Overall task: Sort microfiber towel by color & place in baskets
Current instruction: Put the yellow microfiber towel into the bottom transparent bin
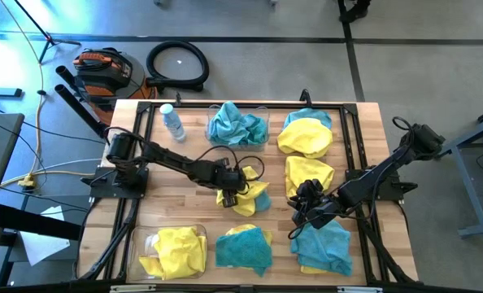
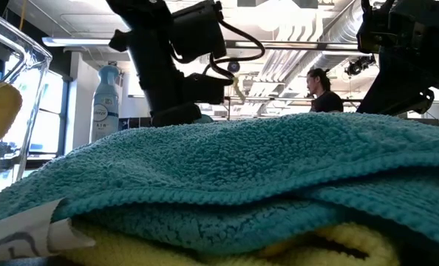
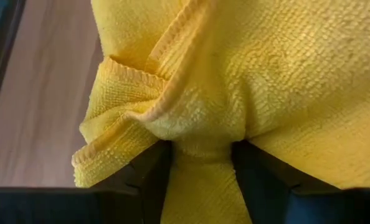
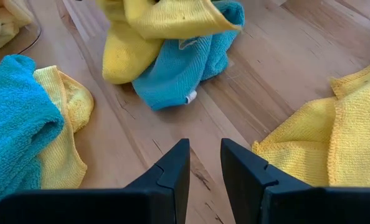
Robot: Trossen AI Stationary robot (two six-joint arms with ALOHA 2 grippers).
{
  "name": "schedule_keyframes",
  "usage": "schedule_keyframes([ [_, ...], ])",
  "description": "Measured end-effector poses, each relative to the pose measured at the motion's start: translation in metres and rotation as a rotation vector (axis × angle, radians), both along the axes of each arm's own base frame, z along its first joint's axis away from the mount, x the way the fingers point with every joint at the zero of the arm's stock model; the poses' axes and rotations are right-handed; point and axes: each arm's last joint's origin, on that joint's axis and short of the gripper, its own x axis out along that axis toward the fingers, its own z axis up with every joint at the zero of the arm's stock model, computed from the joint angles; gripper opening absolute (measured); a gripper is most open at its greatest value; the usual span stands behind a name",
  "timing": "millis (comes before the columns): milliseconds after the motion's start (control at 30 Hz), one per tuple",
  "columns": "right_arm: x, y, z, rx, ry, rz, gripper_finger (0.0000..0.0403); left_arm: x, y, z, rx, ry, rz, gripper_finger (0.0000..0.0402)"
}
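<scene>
Left gripper (image 1: 235, 194) mid-table, jaws gripping yellow towel (image 3: 247, 81).
Right gripper (image 4: 205, 163) hovering nearby, jaws narrowly parted, empty.

My two arms are matte black, jointed tubes with black cables looping behind each wrist. Left gripper (image 1: 232, 193) and right gripper (image 1: 305, 213): flat, dark, angular fingers.

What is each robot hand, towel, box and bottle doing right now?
Left gripper: fingers either side of a bunched yellow microfiber towel.
Right gripper: empty, over bare wood.
Clear plastic basket at the back: holds crumpled teal towels.
Clear plastic basket in front: holds yellow towels.
Small light blue air-freshener spray bottle: standing upright.
</scene>
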Motion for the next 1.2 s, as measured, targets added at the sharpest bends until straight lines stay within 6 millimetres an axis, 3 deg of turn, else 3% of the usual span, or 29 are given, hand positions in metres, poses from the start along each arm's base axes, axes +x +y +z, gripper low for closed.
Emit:
schedule_keyframes([
  [100, 0.0, 0.0, 0.0, 0.0, 0.0, 0.0, 0.0087, 0.0, -0.001, 0.0, 0.013, 0.002, -0.004, 0.0124],
  [267, 0.0, 0.0, 0.0, -0.002, -0.001, -0.001, 0.0087, -0.007, 0.001, 0.02, 0.045, -0.037, 0.007, 0.0016],
  [633, 0.0, 0.0, 0.0, -0.003, 0.001, -0.001, 0.0087, -0.04, 0.0, 0.118, 0.073, -0.306, 0.009, 0.0005],
  [933, 0.0, 0.0, 0.0, -0.003, 0.001, -0.001, 0.0087, -0.096, -0.019, 0.16, 0.044, -0.289, -0.015, 0.0001],
  [1200, 0.0, 0.0, 0.0, -0.004, -0.001, -0.003, 0.0087, -0.15, -0.056, 0.191, -0.078, -0.378, -0.076, 0.0001],
])
